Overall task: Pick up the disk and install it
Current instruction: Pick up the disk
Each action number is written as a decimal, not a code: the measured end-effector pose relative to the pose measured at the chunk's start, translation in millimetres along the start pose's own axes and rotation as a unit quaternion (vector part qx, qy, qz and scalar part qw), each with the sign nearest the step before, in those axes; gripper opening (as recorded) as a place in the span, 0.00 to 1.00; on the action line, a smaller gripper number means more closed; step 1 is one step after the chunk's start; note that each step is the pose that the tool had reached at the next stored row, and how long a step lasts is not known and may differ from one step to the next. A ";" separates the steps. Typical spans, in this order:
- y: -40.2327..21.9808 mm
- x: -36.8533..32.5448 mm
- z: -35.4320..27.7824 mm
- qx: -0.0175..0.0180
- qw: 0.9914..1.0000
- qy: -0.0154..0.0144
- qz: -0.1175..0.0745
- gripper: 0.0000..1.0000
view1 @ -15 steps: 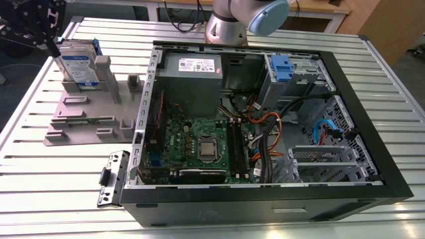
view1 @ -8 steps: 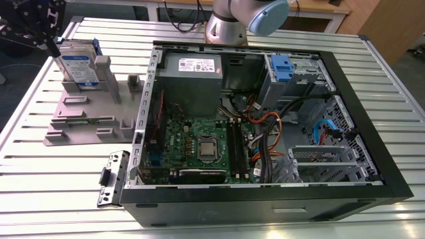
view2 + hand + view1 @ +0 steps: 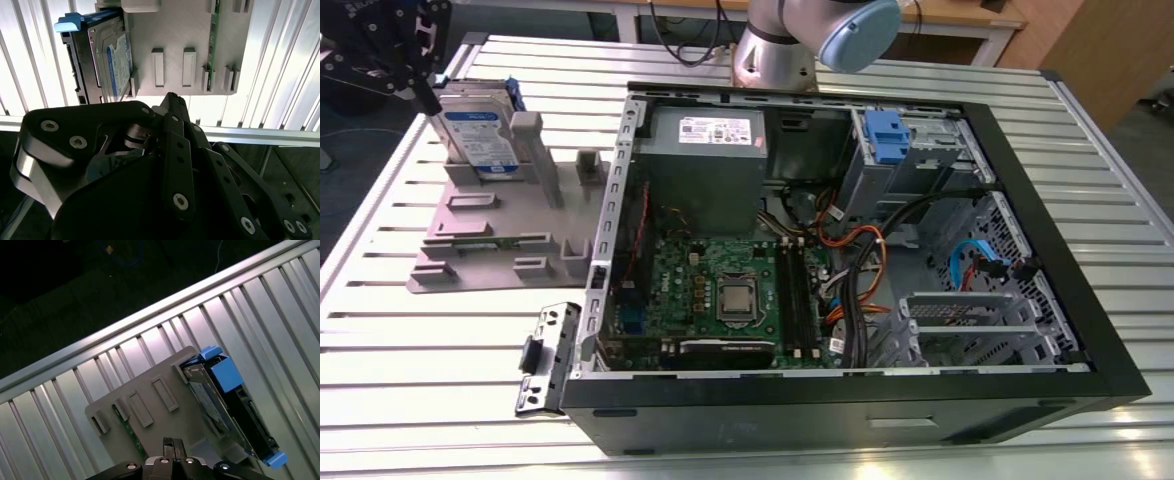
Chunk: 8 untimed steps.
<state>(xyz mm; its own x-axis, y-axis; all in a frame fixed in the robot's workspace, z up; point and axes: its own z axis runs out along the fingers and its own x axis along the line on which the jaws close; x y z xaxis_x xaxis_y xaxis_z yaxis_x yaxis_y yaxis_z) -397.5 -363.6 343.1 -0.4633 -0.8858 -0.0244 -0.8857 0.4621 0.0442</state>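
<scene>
Near the upright disk, the gripper shows clenched and empty in the second wrist view.

In the exterior view the picture's edge cuts off the gripper and the arm. A post of the stand hides part of the disk. In the second wrist view the gripper covers one end of the disk.

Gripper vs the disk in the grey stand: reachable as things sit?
Probably yes. The disk stands upright in the stand with its top edge bare and nothing over it, and the gripper hangs close by, jaws shut. A post flanks one face.
</scene>
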 end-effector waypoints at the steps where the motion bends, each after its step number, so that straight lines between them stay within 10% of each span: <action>1: 0.0 0.0 0.0 0.000 1.000 0.000 -0.001 0.10; 8: 0.0 0.0 0.0 0.000 1.000 0.000 -0.008 0.10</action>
<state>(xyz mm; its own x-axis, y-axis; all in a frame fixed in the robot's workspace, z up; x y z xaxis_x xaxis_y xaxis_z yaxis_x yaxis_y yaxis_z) -397.5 -363.6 343.1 -0.4498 -0.8928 -0.0245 -0.8927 0.4485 0.0443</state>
